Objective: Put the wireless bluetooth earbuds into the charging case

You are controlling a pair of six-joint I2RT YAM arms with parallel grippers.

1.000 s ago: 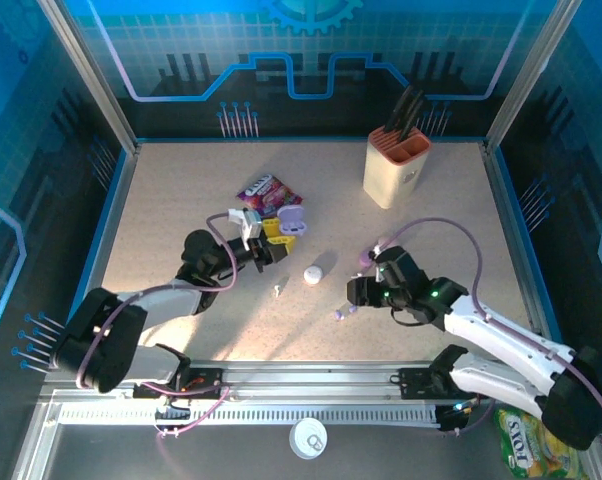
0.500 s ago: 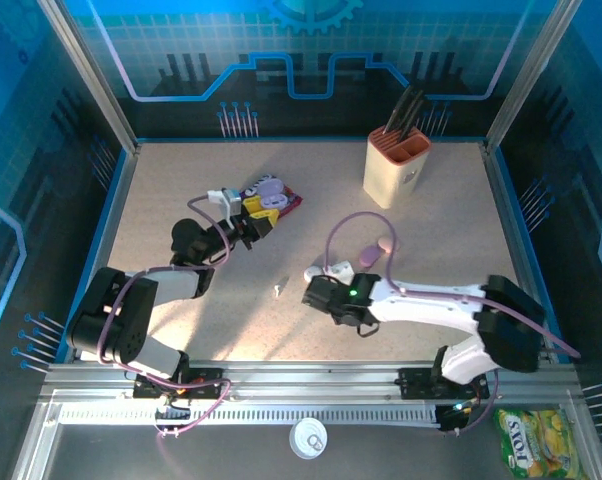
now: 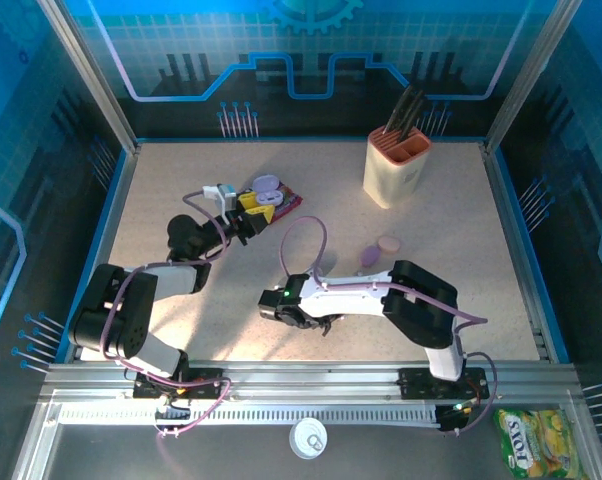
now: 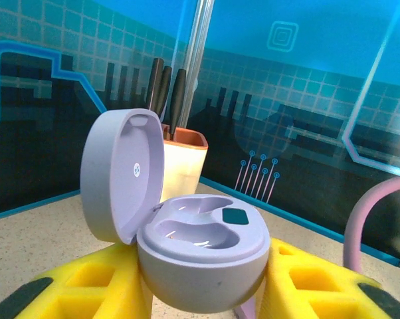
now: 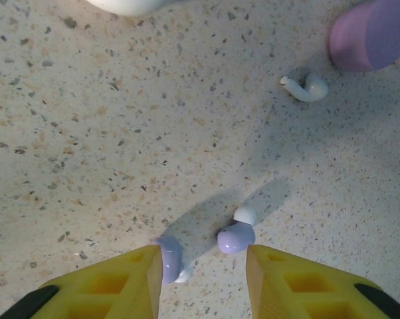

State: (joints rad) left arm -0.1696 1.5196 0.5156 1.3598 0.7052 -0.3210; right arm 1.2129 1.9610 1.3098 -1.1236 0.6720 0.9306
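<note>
My left gripper (image 4: 203,287) is shut on an open lilac charging case (image 4: 200,252), whose lid (image 4: 120,173) stands up and whose two wells are empty. From above, that gripper (image 3: 245,216) and case (image 3: 266,186) sit at the table's back left. In the right wrist view, two lilac earbuds lie on the table between the yellow fingers of my right gripper (image 5: 203,269). One earbud (image 5: 170,259) touches the left finger and the other (image 5: 236,236) lies just clear of the right finger. The jaws stand apart. From above, the right gripper (image 3: 281,308) reaches about the centre.
A white earbud (image 5: 306,86) lies ahead of the right gripper beside a pinkish-purple case (image 5: 369,33). From above, a purple case (image 3: 369,257) and a pink one (image 3: 388,243) sit mid-table. A knife block (image 3: 396,170) stands at the back right, and a snack packet (image 3: 286,201) lies by the left gripper.
The right arm has swung left across the table and its jaws have narrowed. The left gripper has carried the lilac case a little back and left.
</note>
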